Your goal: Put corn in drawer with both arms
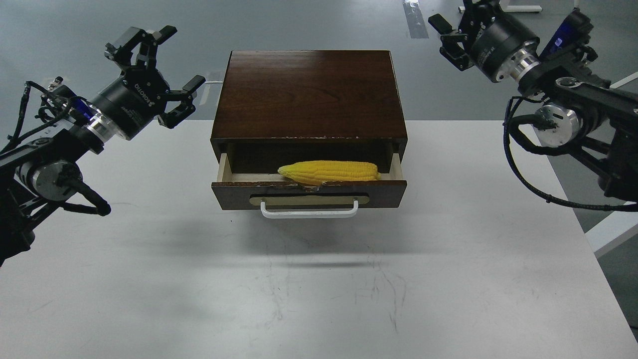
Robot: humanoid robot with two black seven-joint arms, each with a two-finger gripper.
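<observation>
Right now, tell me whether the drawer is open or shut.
Open: the drawer is pulled partway out of the wooden box, with the corn lying inside.

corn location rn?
Head view, centre: the corn lies lengthwise in the open drawer, just behind its front panel and above the white handle. Neither arm touches it.

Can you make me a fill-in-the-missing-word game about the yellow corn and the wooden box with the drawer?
1. The corn lies inside the ____.
2. The drawer is pulled ____.
3. The handle on the drawer front is coloured ____.
4. The left gripper holds ____.

Missing words: drawer; open; white; nothing
</observation>
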